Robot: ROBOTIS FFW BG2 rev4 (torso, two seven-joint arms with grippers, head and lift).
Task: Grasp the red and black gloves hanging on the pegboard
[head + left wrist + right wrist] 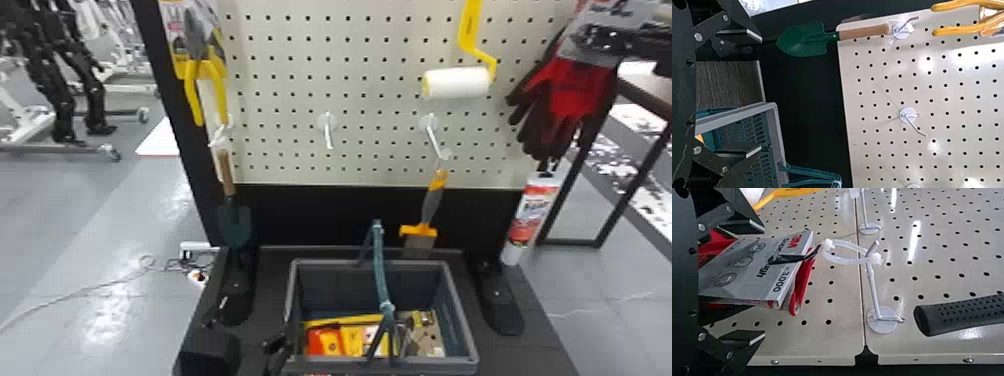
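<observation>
The red and black gloves (560, 110) hang at the far right edge of the pegboard (350, 75) on a white zip-tie loop (844, 252) slung over a hook (873, 286). The right claw (760, 281) is spread wide, straddling their grey header card (746, 272) without pinching it. So I'd say we're mid-grasp: next it has to squeeze the card, then slide the loop off the hook's tip. The card has print and round icons, not quoting it. The left claw (760, 94) sits wide by the near basket (770, 129).
</observation>
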